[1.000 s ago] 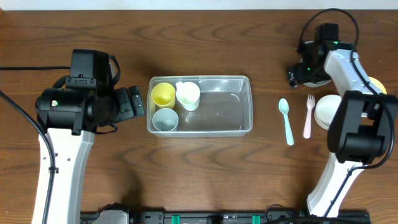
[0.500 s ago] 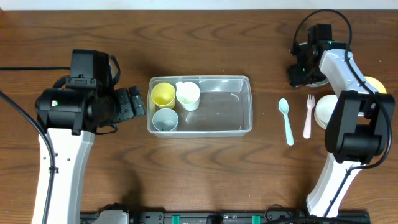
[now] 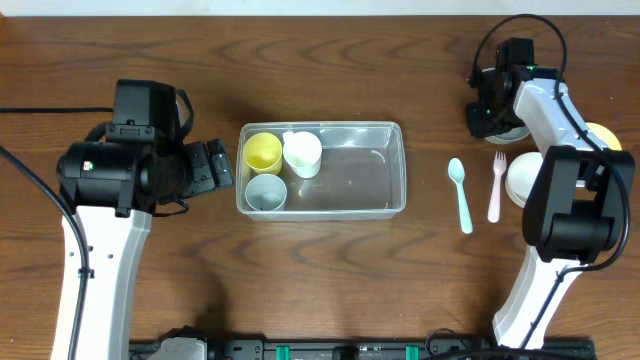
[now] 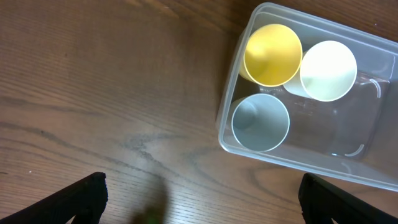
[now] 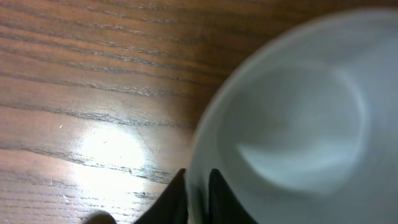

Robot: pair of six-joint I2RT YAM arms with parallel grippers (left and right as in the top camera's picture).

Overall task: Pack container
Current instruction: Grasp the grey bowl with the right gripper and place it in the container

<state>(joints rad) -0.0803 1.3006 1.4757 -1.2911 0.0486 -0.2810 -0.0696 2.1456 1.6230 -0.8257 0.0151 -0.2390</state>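
The clear container (image 3: 360, 176) sits mid-table with a yellow cup (image 3: 263, 151), a white cup (image 3: 302, 153) and a grey cup (image 3: 266, 191) in its left end. My left gripper (image 3: 215, 165) hovers open just left of it; in the left wrist view the container (image 4: 298, 163) lies ahead of the open gripper (image 4: 199, 211). At the far right my right gripper (image 3: 490, 112) is shut on the rim of a grey bowl (image 5: 298, 118). In the right wrist view the gripper (image 5: 199, 196) pinches that rim, one finger inside and one outside.
A teal spoon (image 3: 460, 195) and a pink fork (image 3: 496, 185) lie right of the container. Beside them stands a white bowl (image 3: 523, 178), partly under the right arm, and a yellow bowl (image 3: 606, 135) peeks out behind the arm.
My right gripper has closed from open onto the grey bowl's rim after shifting slightly to the left. The left arm and the container have not moved.
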